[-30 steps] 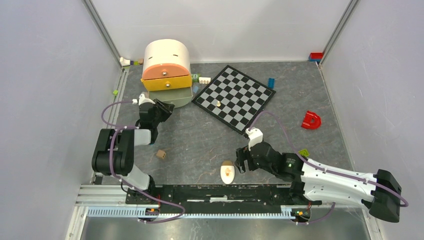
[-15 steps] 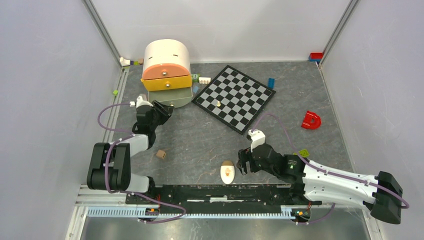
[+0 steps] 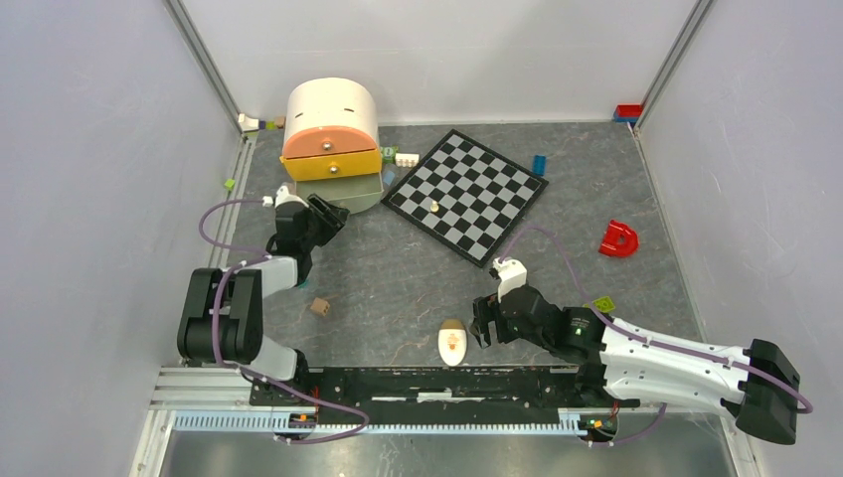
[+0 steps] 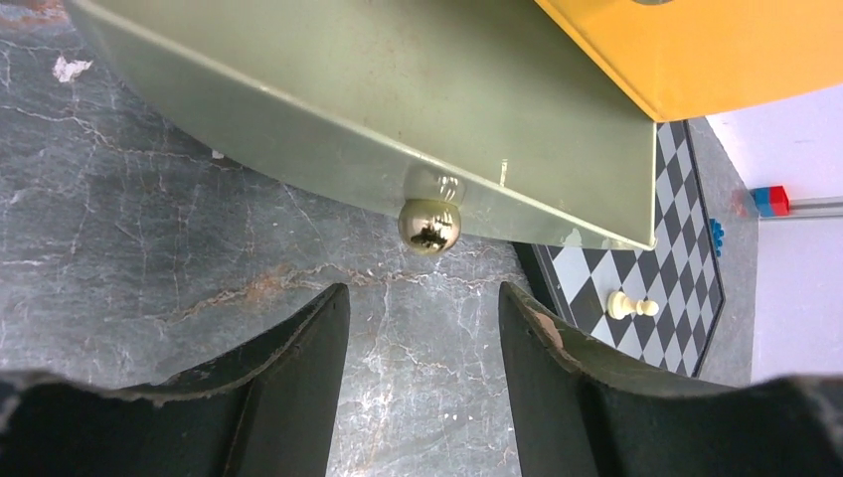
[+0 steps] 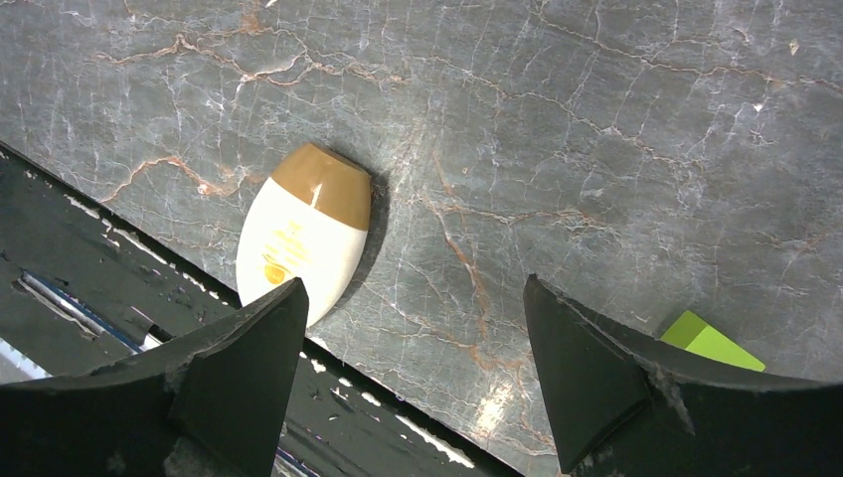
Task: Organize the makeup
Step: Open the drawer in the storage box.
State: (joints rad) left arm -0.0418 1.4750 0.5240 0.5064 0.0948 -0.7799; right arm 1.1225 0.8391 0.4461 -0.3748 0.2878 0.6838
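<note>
- Your left arm is folded: elbow raised well left of the black-and-grey chessboard, forearm reaching away from its base.
- Left of the chessboard, close to its left corner, stands the cream dome-topped drawer cabinet. It has an orange drawer on top, a yellow drawer below it and a pale green drawer at the bottom.
- The green drawer juts out further than the yellow one. You can see inside only the green one.
- Your left gripper is released. Its black fingers are spread on either side of the green drawer's round gold knob, which sits just beyond the tips, untouched.
- A small brown cube lies on the grey marbled tabletop, nearer the arm bases than the chessboard's left corner.
- One small white chess pawn is on the chessboard.
- The cream oval bottle with a brown cap lies flat on the near side of the chessboard, well apart from it, against the black base rail. Its long axis runs near to far, with the cap pointing toward the chessboard.
- Your right gripper is released, jaws wide, low over the tabletop just right of the bottle and holding nothing.
- Your right arm stretches low from the near right, wrist aimed left at the bottle.
</note>
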